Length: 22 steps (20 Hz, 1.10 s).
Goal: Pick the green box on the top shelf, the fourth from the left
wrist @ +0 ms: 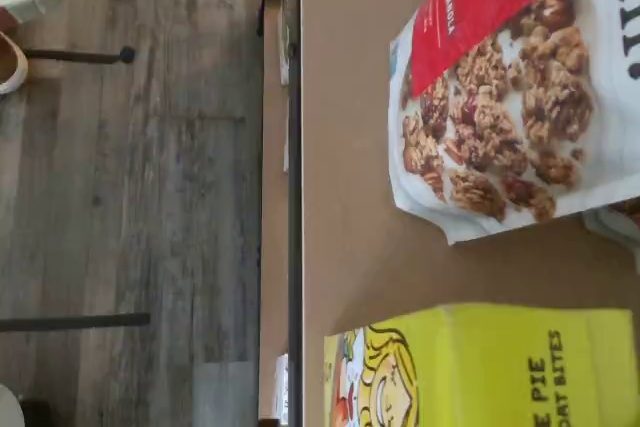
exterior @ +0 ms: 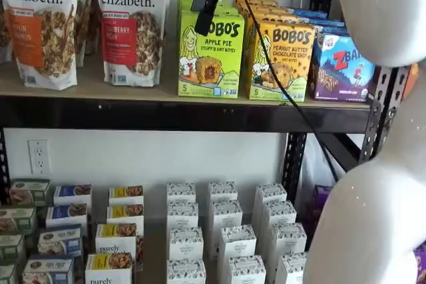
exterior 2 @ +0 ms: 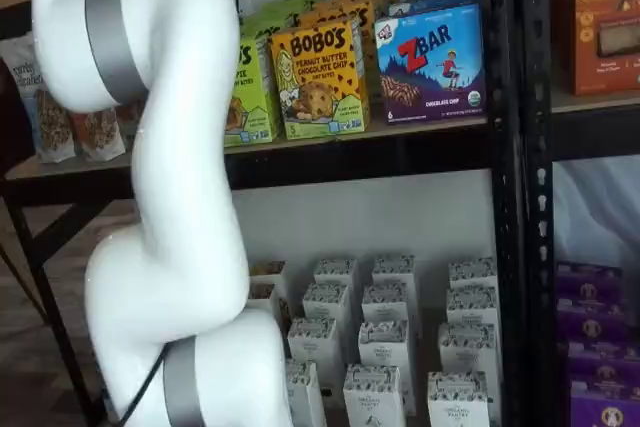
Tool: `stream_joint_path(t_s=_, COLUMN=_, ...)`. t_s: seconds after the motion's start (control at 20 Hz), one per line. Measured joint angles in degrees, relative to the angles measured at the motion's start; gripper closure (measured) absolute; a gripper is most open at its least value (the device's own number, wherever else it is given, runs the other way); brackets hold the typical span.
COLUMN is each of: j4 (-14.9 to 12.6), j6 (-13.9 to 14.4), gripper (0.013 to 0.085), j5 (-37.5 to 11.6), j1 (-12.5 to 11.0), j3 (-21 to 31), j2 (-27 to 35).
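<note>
the pincer (exterior: pixel 208 14) hangs from above in a shelf view, just in front of the upper face of the green box (exterior: pixel 210 54). only a dark finger shape shows, side-on, so i cannot tell whether it is spread or pressed together; it does not look to be pinching anything.

the green box stands upright on the top shelf (exterior: pixel 166 114), directly behind and below the pincer, close to the front rail. to one side of the pincer sits the cranberry granola bag (exterior: pixel 130 28), with a bare strip of surface between bag and box. on the other side the peanut butter box (exterior: pixel 279 61) stands right against the green box.

the wrist view looks down on the box's top edge (wrist: pixel 490 367), which suggests the arm is lined up above it for a grasp.
</note>
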Motion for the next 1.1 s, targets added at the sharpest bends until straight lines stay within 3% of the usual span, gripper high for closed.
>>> stream_joint_path(t_s=1.1, j4=-2.9, j6=1.5, gripper=0.013, j5=3.4, j1=2.0, j3=-1.8, j2=2.5)
